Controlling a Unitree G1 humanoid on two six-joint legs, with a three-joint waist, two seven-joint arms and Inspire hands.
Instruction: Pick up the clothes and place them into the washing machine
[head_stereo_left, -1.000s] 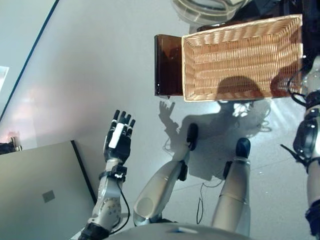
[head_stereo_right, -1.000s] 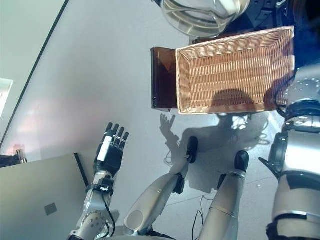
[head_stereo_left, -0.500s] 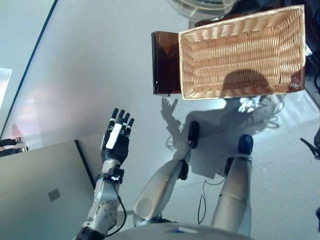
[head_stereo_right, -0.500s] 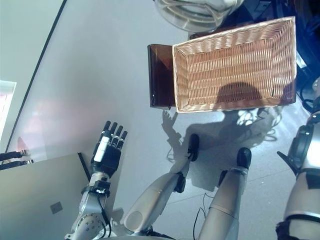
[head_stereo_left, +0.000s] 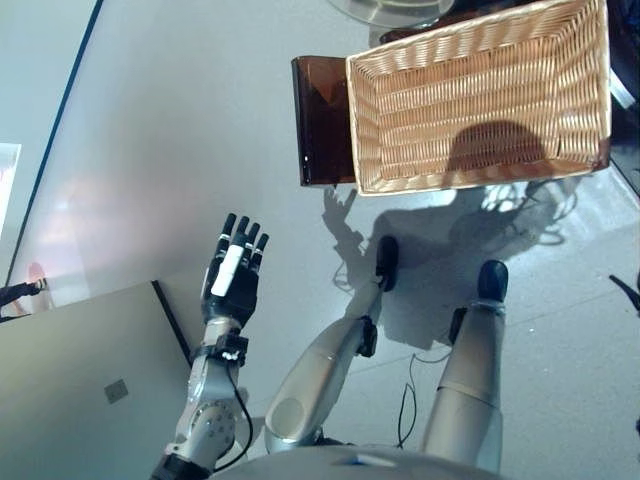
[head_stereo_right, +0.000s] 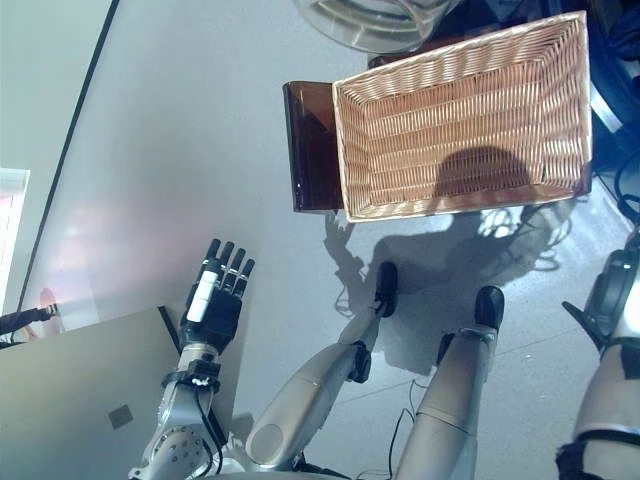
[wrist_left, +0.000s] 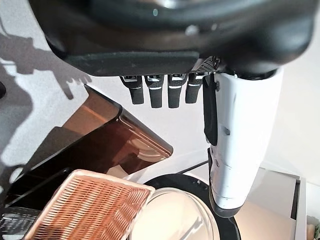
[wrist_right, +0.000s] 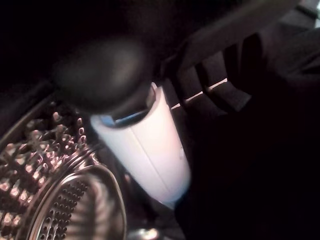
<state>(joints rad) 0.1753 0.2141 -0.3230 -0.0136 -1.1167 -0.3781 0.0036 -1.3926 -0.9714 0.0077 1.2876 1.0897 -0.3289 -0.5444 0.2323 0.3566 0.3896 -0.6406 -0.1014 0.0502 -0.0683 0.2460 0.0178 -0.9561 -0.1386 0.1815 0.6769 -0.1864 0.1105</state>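
The shallow wicker basket (head_stereo_left: 352, 130) rests on the low dark brown box (head_stereo_left: 318, 120) and holds no clothes. The round glass door of the washing machine (head_stereo_right: 365, 20) shows just beyond it. My left hand (head_stereo_left: 232, 285) hangs open and empty over the floor, well short of the basket; in the left wrist view its fingers (wrist_left: 156, 92) are straight and point toward the box (wrist_left: 100, 145) and basket (wrist_left: 90, 210). My right hand (wrist_right: 140, 145) is inside the machine, next to the perforated steel drum (wrist_right: 45, 190). It is too dark there to tell whether it holds anything.
A flat light grey panel (head_stereo_left: 70, 390) lies on the floor at the lower left, beside my left arm. A dark line (head_stereo_left: 60, 130) runs across the grey floor at the far left.
The camera has shifted, so the basket sits higher and further left in the picture. My right arm has drawn back toward the right edge. My left hand has stayed still and open.
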